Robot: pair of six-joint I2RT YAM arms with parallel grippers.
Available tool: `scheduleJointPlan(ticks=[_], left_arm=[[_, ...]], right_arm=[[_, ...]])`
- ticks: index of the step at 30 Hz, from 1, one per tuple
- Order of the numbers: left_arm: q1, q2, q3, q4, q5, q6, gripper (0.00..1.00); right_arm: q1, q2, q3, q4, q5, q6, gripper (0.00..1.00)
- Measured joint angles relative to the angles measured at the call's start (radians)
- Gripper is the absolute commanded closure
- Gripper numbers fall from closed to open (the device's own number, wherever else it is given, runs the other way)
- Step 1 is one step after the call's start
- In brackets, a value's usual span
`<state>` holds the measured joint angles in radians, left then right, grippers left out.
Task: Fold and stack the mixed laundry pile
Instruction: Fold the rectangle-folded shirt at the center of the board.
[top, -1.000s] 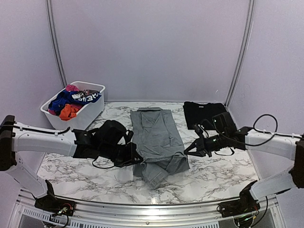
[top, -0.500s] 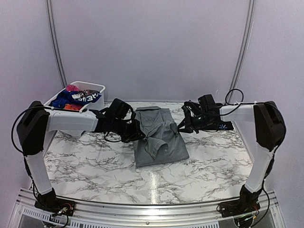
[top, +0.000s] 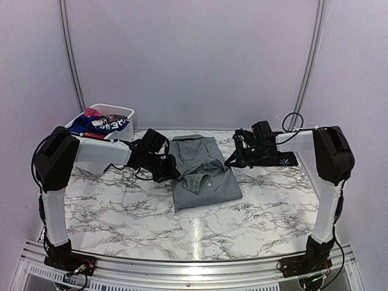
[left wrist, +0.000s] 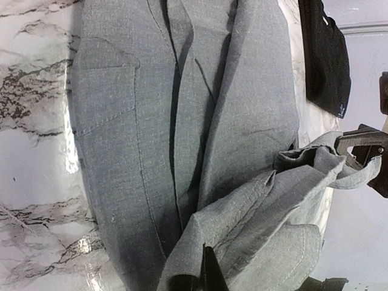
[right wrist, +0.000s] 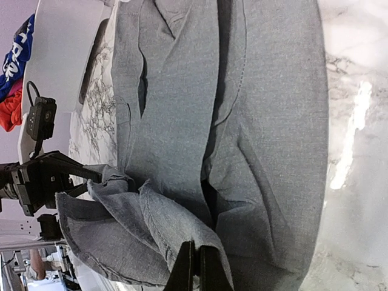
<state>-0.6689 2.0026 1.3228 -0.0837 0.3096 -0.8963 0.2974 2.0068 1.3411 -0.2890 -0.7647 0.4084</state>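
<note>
Left pincer (top: 174, 172) and right pincer (top: 230, 163) stay clamped on the grey shirt (top: 206, 185), hem carried farther back.

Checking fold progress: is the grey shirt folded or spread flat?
Part-folded: the shirt has its hem doubled back over its body, corners pinched by the left gripper and right gripper.

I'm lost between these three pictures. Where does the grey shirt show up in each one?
Top external: the grey shirt lies mid-table, between the two arms.
Left wrist: it fills most of the picture, with a raised, bunched edge at the bottom right.
Right wrist: it fills the middle, with the bunched edge at the bottom left.
Shared landmark: the marble table shows beside the shirt in all three.
</note>
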Motion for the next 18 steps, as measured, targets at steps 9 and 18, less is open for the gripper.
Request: scheduleJointPlan(ticks=[9,18], left_arm=[[0.011,0.016,0.028,-0.001,-0.031,-0.005,0.78],[0.047,0.010,0.021,0.035,-0.084,-0.037,0.22]], right_arm=[[-0.008,0.049,0.064,0.017,0.006,-0.003,0.88],[-0.056,0.074,0.153,-0.046,0.013,-0.032,0.40]])
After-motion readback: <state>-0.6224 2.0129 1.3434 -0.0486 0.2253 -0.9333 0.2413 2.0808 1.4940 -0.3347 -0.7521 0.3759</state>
